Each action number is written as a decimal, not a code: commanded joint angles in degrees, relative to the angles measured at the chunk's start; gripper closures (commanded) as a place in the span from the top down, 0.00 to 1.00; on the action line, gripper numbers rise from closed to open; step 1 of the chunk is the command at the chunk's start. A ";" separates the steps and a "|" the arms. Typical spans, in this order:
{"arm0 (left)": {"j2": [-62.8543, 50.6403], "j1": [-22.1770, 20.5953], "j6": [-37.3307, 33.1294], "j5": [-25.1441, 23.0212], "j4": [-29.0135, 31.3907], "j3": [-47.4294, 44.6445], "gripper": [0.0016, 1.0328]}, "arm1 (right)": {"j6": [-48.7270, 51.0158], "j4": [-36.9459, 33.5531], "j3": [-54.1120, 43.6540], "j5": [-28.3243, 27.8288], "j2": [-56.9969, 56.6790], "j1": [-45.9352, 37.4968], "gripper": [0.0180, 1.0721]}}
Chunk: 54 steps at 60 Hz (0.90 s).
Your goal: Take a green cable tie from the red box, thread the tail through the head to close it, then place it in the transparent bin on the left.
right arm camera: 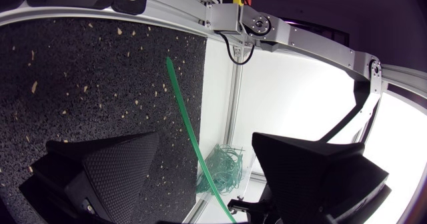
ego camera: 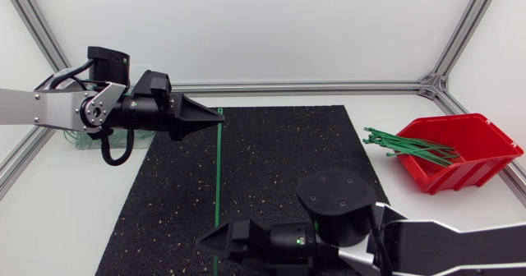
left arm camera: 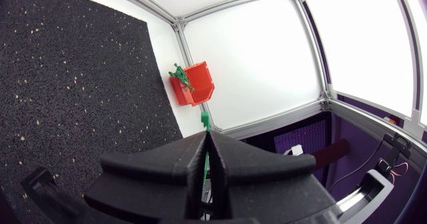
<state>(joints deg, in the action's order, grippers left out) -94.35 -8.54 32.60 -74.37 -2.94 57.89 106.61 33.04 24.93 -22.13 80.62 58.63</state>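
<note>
One green cable tie [ego camera: 218,177] is pinched at its head end in the left gripper [ego camera: 215,116], whose two fingers are pressed together on it at the far edge of the black mat [ego camera: 279,169]. From there the tie runs straight across the mat toward its near edge. The left wrist view shows the tie's small head [left arm camera: 205,121] poking out just past the closed fingertips of that gripper [left arm camera: 208,136]. The tail end reaches the right gripper [ego camera: 209,241], which sits low over the mat's near edge, pointing toward the mat's left side. In the right wrist view the strap [right arm camera: 183,114] passes through the gap of this gripper [right arm camera: 205,141], whose two fingers stand wide apart with neither one touching it. Off the mat's right side stands one red box [ego camera: 464,149], tilted with its open mouth toward the mat. A bundle of loose green ties [ego camera: 411,144] sticks out over its lip, too many and too tangled to count. Off the mat's left side, under the left arm, is one transparent bin [ego camera: 82,143]. In the right wrist view it holds a heap of looped green ties [right arm camera: 223,171], their number unclear.
</note>
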 commanded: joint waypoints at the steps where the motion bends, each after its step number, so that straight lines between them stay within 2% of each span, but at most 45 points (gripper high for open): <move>1: -1.46 -0.25 0.36 -0.78 0.22 1.61 0.04 | 1.41 1.42 -1.55 0.60 1.12 1.40 0.94; 6: -1.46 -0.25 0.27 -0.78 0.22 1.53 0.04 | 1.32 2.12 -1.72 0.86 1.65 1.84 0.88; 12: -1.37 -0.17 0.18 -0.78 0.22 1.26 0.04 | 1.32 2.91 -1.90 0.42 2.09 1.84 0.77; 26: -0.75 -0.25 -0.26 -0.87 0.22 0.56 0.04 | 0.88 3.00 -1.90 1.21 2.09 2.36 0.39; 32: -0.40 -0.34 -0.34 -0.87 0.22 0.30 0.04 | 0.80 3.00 -2.34 2.09 1.91 2.89 0.28; 49: 0.83 -0.25 -0.34 -1.04 0.57 0.03 0.04 | -0.96 3.17 -3.48 3.59 0.94 4.56 0.27; 54: 1.09 -0.34 -0.34 -1.04 0.48 -0.23 0.04 | -1.05 3.17 -3.57 3.94 0.94 4.56 0.17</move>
<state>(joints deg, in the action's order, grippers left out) -94.59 -8.54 32.56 -74.56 -2.79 57.89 105.89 35.79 22.98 -18.92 81.82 62.59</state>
